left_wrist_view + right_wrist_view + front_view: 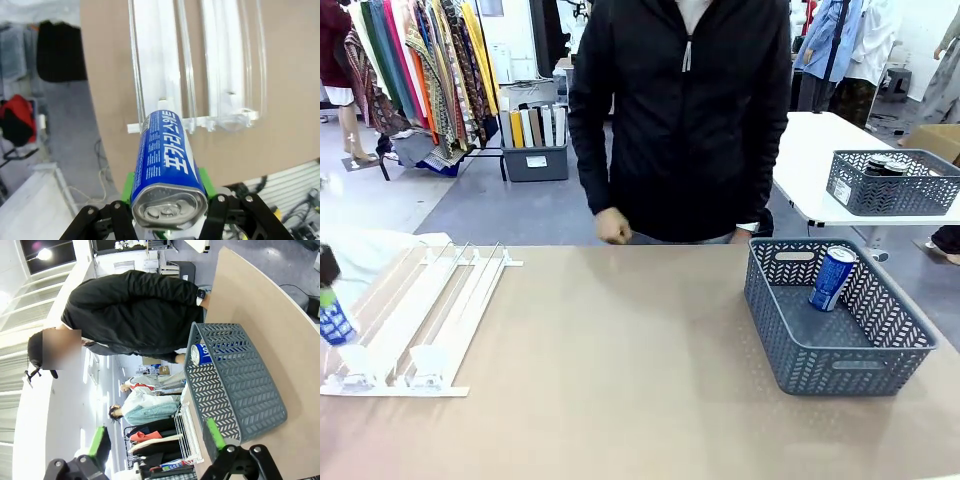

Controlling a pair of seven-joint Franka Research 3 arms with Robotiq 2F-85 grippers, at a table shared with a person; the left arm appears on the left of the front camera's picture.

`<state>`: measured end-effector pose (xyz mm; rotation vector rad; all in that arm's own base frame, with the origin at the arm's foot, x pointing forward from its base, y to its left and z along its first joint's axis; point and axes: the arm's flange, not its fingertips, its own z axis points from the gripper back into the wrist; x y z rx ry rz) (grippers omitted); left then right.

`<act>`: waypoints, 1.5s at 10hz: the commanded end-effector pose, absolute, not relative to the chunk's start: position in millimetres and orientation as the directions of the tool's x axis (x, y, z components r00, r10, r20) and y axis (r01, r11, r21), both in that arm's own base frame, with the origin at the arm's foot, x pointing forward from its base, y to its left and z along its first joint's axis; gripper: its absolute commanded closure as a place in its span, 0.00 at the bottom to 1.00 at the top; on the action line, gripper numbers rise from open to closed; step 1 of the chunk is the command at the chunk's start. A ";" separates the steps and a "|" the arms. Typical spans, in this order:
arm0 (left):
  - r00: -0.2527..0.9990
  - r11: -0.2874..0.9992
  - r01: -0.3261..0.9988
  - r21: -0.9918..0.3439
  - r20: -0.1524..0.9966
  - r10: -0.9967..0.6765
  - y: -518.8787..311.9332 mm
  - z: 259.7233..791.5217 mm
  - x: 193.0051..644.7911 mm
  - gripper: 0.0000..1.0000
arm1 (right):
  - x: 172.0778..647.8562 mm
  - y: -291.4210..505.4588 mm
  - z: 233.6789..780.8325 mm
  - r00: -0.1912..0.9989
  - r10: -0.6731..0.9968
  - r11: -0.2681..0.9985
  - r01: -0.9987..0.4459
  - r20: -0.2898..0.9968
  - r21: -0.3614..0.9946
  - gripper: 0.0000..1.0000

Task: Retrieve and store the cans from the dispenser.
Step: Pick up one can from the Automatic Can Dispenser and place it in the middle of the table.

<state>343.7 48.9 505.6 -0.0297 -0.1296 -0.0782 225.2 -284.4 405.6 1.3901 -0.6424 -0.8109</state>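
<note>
We see the left gripper [169, 207] holding a blue can [166, 165] tight, just off the low end of the white dispenser [430, 315], at the table's [620, 380] left edge. The right gripper [157, 445] is wide apart. Another blue can [833, 278] leans inside the grey basket [840, 355] by the table's right edge.

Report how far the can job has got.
Done: one blue Pocari Sweat can leans inside the grey basket. In hand: the left gripper is shut on a second Pocari Sweat can just off the dispenser end. Left: carrying it to the basket; the lanes in view look empty. The right gripper is open.
</note>
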 end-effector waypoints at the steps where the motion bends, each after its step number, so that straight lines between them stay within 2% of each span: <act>1: 0.951 0.985 0.132 -0.109 0.295 -0.095 57.7 564.3 307.9 1.00 | 223.5 -283.1 409.7 0.589 -0.805 -0.004 0.116 -0.072 0.993 0.00; 2: 0.929 0.977 0.167 -0.135 0.354 -0.109 62.8 579.3 292.7 1.00 | 223.5 -283.1 409.7 0.589 -0.805 -0.004 0.116 -0.072 0.993 0.00; 4: 0.887 0.901 0.306 -0.309 0.436 -0.152 82.3 596.8 269.9 1.00 | 223.5 -283.1 409.7 0.589 -0.805 -0.004 0.116 -0.072 0.993 0.00; 5: 0.886 0.862 0.314 -0.398 0.448 -0.116 96.4 595.6 269.2 1.00 | 223.5 -283.1 409.7 0.589 -0.805 -0.004 0.116 -0.072 0.993 0.00; 6: 0.912 0.863 0.283 -0.418 0.396 -0.106 108.5 586.7 273.6 1.00 | 223.5 -283.1 409.7 0.589 -0.805 -0.004 0.116 -0.072 0.993 0.00; 7: 0.948 0.879 0.231 -0.418 0.299 -0.107 120.4 569.5 281.3 1.00 | 223.5 -283.1 409.7 0.589 -0.805 -0.004 0.116 -0.072 0.993 0.00; 8: 0.892 0.893 0.275 -0.357 0.442 -0.098 98.2 594.9 262.8 1.00 | 223.5 -283.1 409.7 0.589 -0.805 -0.004 0.116 -0.072 0.993 0.00; 14: 0.903 0.899 0.270 -0.345 0.415 -0.112 97.1 593.3 262.0 1.00 | 223.5 -283.1 409.7 0.589 -0.805 -0.004 0.116 -0.072 0.993 0.00; 15: 0.915 0.885 0.247 -0.395 0.396 -0.079 67.0 605.1 271.2 1.00 | 223.5 -283.1 409.7 0.589 -0.805 -0.004 0.116 -0.072 0.993 0.00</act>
